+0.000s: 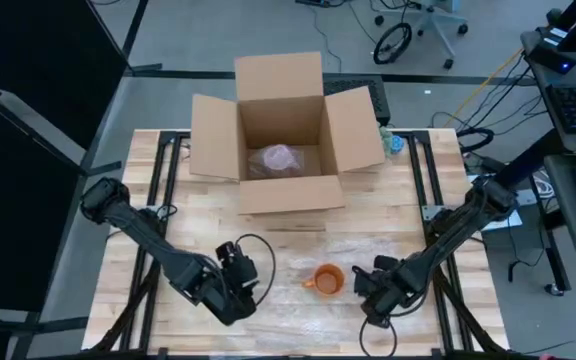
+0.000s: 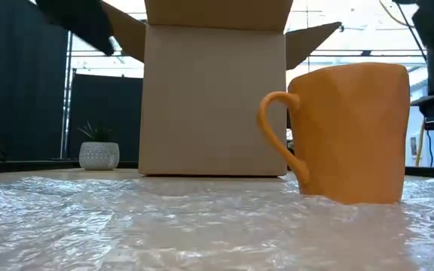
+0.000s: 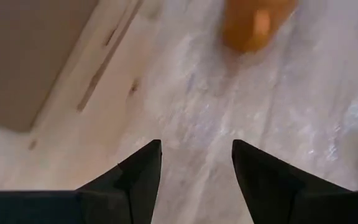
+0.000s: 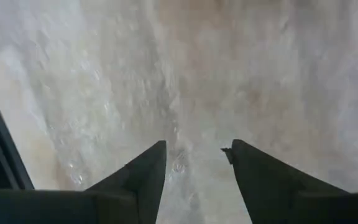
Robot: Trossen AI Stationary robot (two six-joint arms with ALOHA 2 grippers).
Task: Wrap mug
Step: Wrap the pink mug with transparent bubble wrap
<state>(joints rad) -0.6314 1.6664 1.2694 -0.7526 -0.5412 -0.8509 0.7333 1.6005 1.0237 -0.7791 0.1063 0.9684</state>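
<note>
An orange mug (image 1: 328,280) (image 2: 353,135) stands upright on its base on a clear sheet of bubble wrap (image 1: 318,248) (image 2: 202,226), which lies flat on the wooden table near its front edge. The mug's handle (image 2: 273,128) points toward the table's left. My left gripper (image 1: 238,268) (image 3: 196,146) is open, low over the wrap to the left of the mug (image 3: 253,25). My right gripper (image 1: 366,284) (image 4: 194,146) is open just right of the mug, over the wrap (image 4: 185,74), with nothing between its fingers.
An open cardboard box (image 1: 283,130) (image 2: 215,98) stands at the table's far middle, flaps spread, with a wrapped bundle (image 1: 278,158) inside. A small potted plant (image 2: 99,150) shows on the table. Bare wood lies between the box and the wrap.
</note>
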